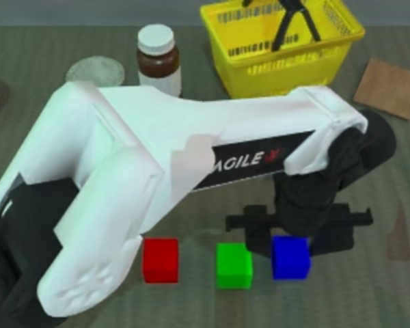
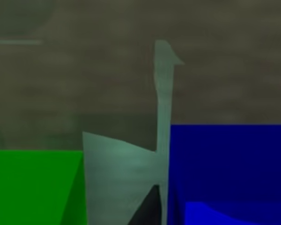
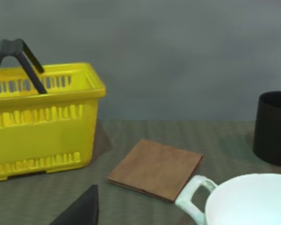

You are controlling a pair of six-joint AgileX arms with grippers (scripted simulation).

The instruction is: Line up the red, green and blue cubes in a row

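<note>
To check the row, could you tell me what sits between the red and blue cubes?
The green cube sits between the red cube and blue cube, seen in the top view.

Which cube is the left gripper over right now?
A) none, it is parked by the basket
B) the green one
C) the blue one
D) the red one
C. In the top view the left gripper sits over the blue cube, at the right end of the row past the green cube and red cube.

Top view looks down at a slant on the table (image 1: pixel 68 48). Left wrist view sits low and very close, facing between green cube (image 2: pixel 33 187) and blue cube (image 2: pixel 229 164), both shared with top. Right wrist view looks level across at yellow basket (image 3: pixel 42 126), also in top
</note>
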